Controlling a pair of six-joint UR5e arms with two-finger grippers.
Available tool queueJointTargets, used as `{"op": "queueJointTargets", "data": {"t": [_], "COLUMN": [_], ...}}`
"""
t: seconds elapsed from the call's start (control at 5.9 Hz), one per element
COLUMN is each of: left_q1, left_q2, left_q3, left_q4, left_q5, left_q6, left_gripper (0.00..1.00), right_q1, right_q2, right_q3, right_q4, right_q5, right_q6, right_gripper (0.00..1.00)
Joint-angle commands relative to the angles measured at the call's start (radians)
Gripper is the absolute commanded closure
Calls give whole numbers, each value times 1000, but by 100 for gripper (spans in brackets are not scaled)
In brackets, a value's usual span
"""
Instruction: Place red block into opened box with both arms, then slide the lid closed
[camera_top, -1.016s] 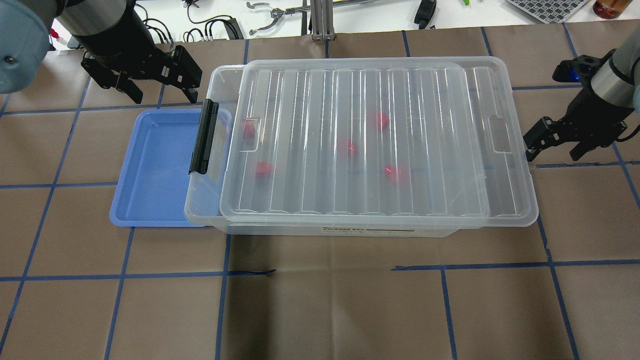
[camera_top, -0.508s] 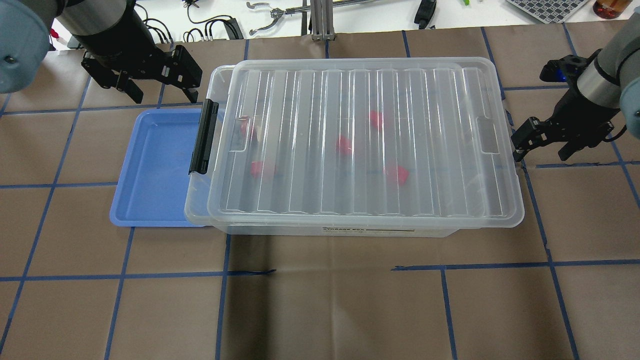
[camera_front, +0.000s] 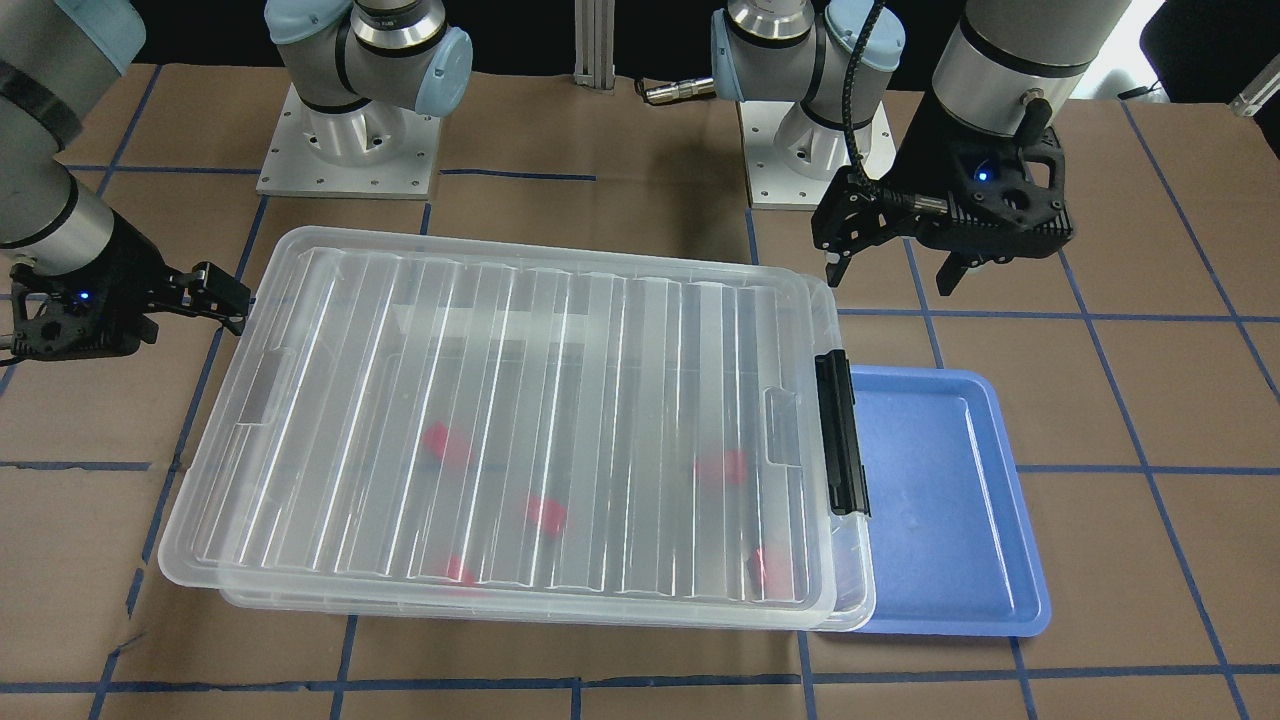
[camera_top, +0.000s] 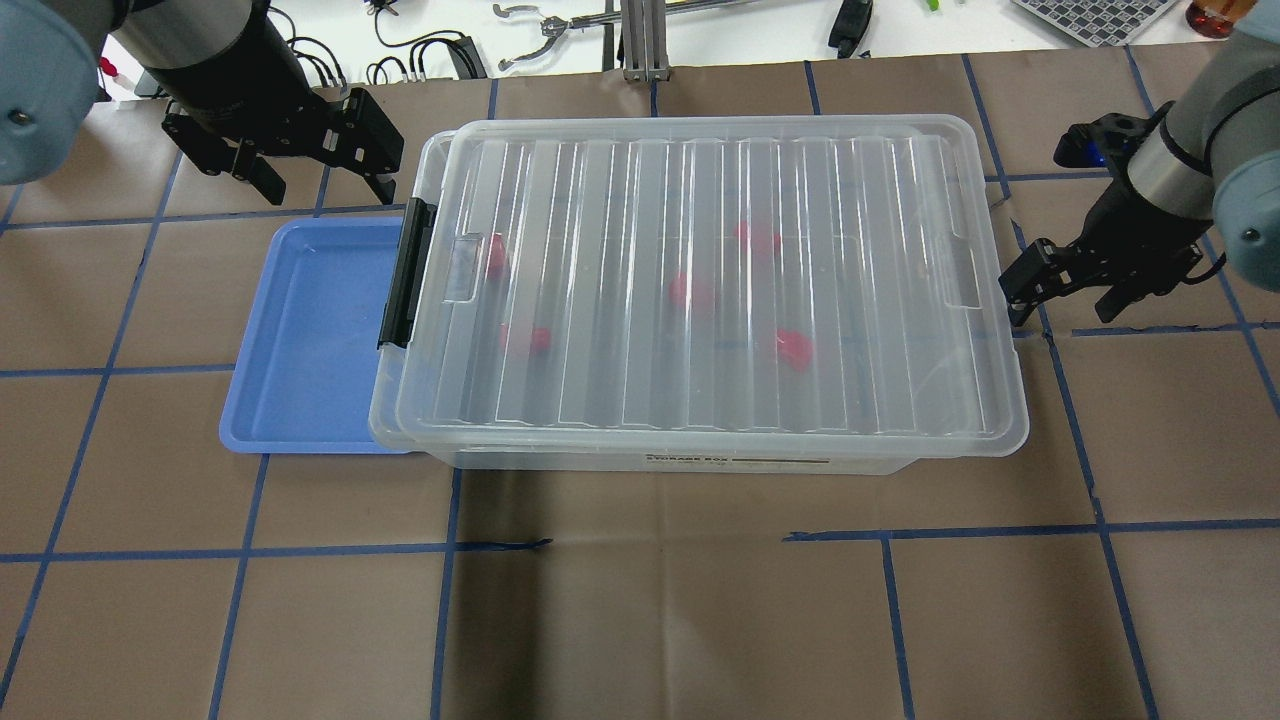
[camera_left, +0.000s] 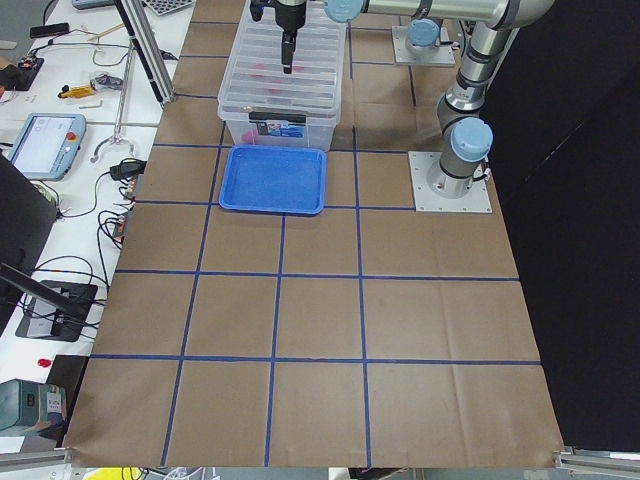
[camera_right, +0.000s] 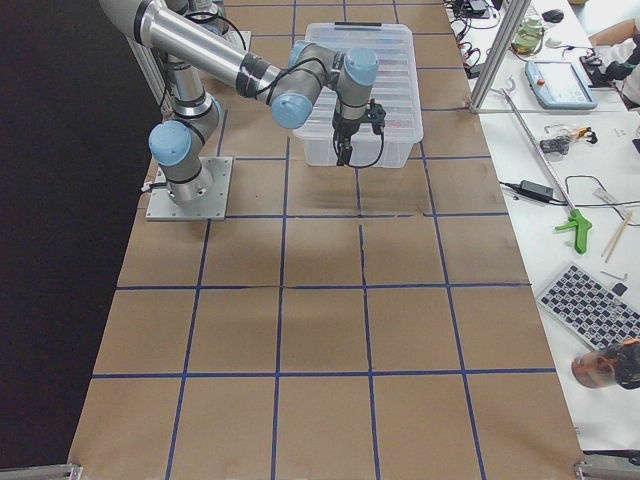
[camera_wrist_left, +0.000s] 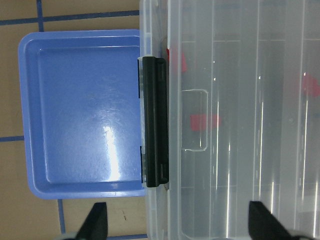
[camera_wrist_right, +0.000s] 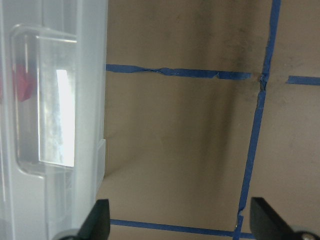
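We list the table (camera_top: 640, 620), a clear box (camera_top: 600, 462) on it, its ribbed lid (camera_top: 620, 200) covering all but the clip end, a blue tray (camera_top: 310, 330) alongside, the left gripper (camera_top: 328, 185) spread wide, the right gripper (camera_top: 1060, 305) likewise spread (one fingertip just beside the lid's edge), and five red blocks (camera_top: 790, 348) inside the box.

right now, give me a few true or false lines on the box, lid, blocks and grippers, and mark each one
The lid covers nearly all of the box. True.
The left gripper holds a red block. False: it is open and holds nothing.
Several red blocks lie inside the box. True.
The black clip sits at the end nearest the right gripper. False: it is at the left gripper's end, by the blue tray.
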Motion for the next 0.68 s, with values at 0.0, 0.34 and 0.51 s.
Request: {"op": "queueJointTargets", "data": {"t": [0.0, 0.34, 0.51], "left_q1": [1, 1, 1], "left_q2": [0, 0, 0], "left_q3": [1, -1, -1], "left_q4": [0, 0, 0], "left_q5": [0, 0, 0], "left_q6": [0, 0, 0], "left_gripper": [2, 2, 2], "right_q1": [9, 9, 9], "right_q2": [0, 0, -21], "right_q3": [0, -9, -38], "right_q4": [1, 0, 1], "right_q5": [32, 29, 22], "right_q6": [2, 2, 0], "right_gripper": [0, 0, 0]}}
